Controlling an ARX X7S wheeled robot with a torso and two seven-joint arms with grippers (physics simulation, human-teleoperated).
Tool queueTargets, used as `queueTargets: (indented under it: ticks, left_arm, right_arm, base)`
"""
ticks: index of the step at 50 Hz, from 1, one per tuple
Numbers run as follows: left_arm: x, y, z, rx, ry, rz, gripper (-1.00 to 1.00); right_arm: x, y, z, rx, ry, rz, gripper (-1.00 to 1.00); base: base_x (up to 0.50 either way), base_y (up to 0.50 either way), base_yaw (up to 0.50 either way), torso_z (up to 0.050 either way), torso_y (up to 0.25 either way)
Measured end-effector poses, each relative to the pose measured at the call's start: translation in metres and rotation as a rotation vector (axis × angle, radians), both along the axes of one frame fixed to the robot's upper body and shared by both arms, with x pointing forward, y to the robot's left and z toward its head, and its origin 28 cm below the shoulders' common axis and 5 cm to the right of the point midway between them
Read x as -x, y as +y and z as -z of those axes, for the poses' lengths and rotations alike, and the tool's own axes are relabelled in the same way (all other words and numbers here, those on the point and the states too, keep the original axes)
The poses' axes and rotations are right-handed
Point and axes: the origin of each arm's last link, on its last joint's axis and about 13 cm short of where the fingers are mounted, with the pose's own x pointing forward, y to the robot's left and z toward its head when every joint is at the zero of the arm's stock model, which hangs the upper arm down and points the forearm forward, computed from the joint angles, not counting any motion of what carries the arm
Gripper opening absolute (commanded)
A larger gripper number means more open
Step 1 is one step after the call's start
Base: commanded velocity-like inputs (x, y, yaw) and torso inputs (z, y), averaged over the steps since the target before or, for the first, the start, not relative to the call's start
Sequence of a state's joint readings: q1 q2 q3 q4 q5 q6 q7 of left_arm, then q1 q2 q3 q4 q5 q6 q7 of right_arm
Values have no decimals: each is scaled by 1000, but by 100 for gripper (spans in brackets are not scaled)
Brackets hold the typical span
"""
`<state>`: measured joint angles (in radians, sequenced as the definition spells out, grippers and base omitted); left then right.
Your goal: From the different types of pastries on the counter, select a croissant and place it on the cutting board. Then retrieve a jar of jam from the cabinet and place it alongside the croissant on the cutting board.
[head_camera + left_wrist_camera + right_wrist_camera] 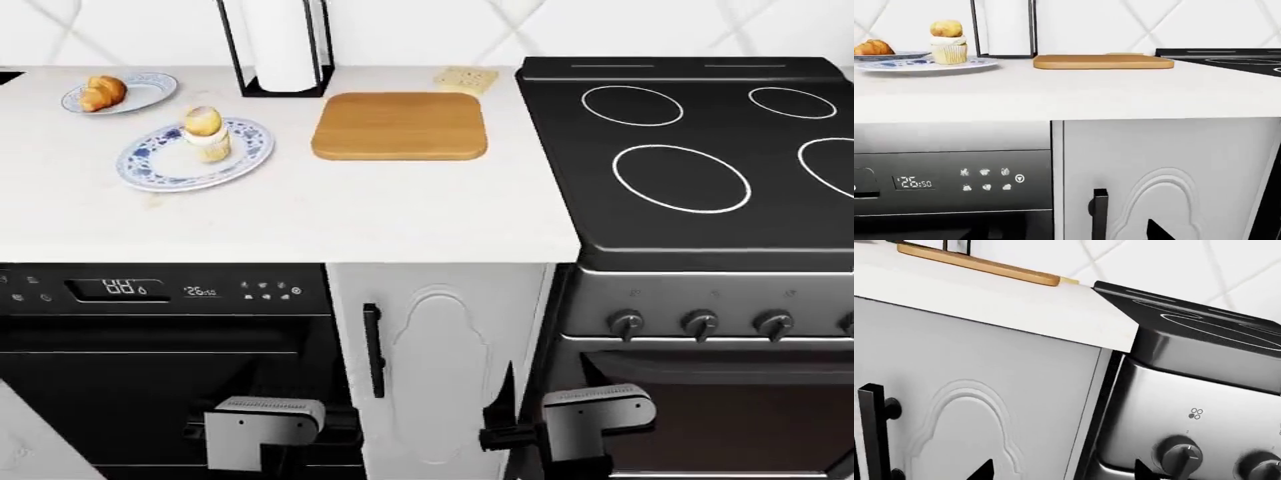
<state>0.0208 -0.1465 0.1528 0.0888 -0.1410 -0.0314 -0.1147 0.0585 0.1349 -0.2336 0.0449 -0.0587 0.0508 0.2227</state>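
1. Golden croissant [102, 92] lies on a small plate [144, 95] at the worktop's [334, 210] far left.
2. Cutting board [399, 125] sits bare, mid-worktop.
3. Both arms' fingers hang low; open or closed, cannot tell.

- Head view: looks forward and steeply down from above onto the counter [334, 215], close enough to show the cutting board [399, 125] whole.
- Left wrist view: sits low, near counter-edge height, facing the cutting board [1103, 61] edge-on across the counter.
- Right wrist view: low and tilted, close to the cabinet door [981, 405], looking slightly down at the counter edge and stove front.
- All three views share the cutting board.
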Motion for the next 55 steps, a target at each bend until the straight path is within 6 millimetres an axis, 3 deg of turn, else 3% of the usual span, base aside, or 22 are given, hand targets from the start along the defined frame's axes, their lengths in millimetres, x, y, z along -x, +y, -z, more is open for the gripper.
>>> queueTargets:
  ticks: [6,55]
  left_arm:
    - [0,0,0,1,-2,1,100]
    - [1,-2,1,-20,33,14,100]
  right_arm:
    - [0,0,0,3,-1,-1,100]
    - [0,1,0,19,-1,-1,100]
  base:
    - [0,500,0,50,0]
    - [0,500,0,0,0]
